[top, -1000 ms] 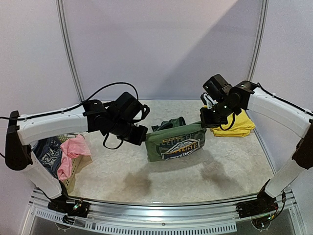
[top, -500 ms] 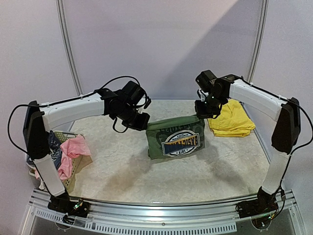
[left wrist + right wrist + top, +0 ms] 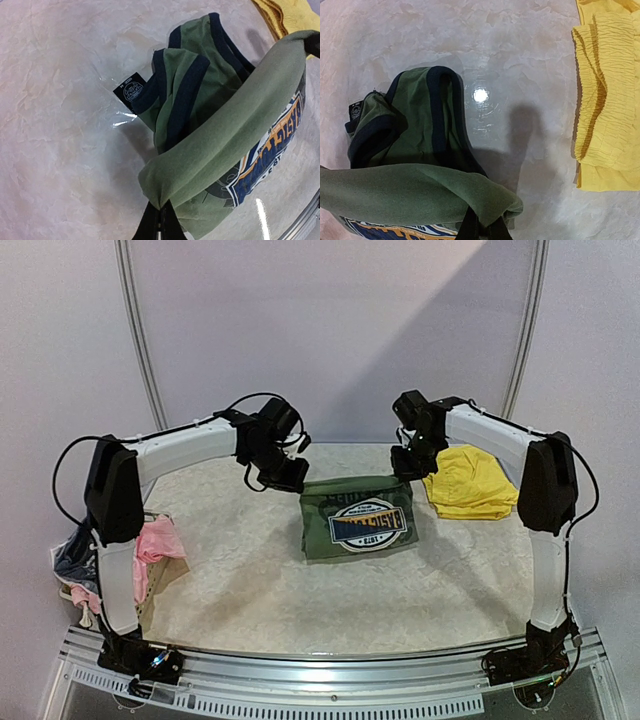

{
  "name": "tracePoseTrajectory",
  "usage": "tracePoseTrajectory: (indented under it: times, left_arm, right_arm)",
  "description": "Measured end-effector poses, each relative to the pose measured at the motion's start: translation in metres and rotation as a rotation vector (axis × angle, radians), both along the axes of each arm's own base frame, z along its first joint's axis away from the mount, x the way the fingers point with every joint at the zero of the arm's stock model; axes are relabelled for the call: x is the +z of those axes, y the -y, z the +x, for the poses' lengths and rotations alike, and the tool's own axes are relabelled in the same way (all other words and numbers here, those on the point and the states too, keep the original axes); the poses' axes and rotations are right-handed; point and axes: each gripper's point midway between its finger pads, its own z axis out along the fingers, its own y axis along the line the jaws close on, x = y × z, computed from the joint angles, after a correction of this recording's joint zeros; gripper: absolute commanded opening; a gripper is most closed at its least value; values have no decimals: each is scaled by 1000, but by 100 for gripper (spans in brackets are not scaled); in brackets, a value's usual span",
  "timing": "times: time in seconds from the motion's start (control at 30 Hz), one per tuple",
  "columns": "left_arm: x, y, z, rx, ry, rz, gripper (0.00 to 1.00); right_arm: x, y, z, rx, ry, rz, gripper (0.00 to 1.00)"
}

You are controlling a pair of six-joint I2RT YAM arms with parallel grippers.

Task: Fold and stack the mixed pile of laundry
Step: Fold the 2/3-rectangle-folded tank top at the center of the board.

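Change: both arms have drawn the olive-green top (image 3: 358, 525) back across the table (image 3: 250, 590).
Left gripper (image 3: 159, 222): clamped on its left corner.
Right gripper (image 3: 482, 227): clamped on its right corner.
Yellow shorts (image 3: 470, 485): just beside it.

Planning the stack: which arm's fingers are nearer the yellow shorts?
Right. The right fingers pinch the green top's corner just beside the shorts; the left fingers pinch its opposite corner, farther away.

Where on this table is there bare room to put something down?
The widest bare patch of table runs along the near edge, in front of the green top. There's a smaller one between that top and the basket on the left. The far right is crowded: the yellow shorts lie close beside the top.
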Motion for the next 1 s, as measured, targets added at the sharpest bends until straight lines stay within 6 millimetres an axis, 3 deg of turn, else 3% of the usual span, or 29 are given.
tracePoseTrajectory:
  times: [0.23,0.7,0.8,0.9,1.0]
  left_arm:
    - [-24,-1,17,5,-44,8,0]
    - [-42,-5,42,29,-77,-9,2]
    - [-44,-7,45,38,-80,-12,10]
    - [-42,-7,51,54,-73,-16,28]
    - [-33,-9,62,76,-43,-20,49]
  right_arm:
    - [-18,1,13,-3,-18,11,0]
    - [-47,-6,40,-12,-15,33,2]
    - [-53,-8,43,-14,-9,36,15]
    - [-53,-9,50,-26,11,47,43]
    - [-50,-6,60,-56,41,65,59]
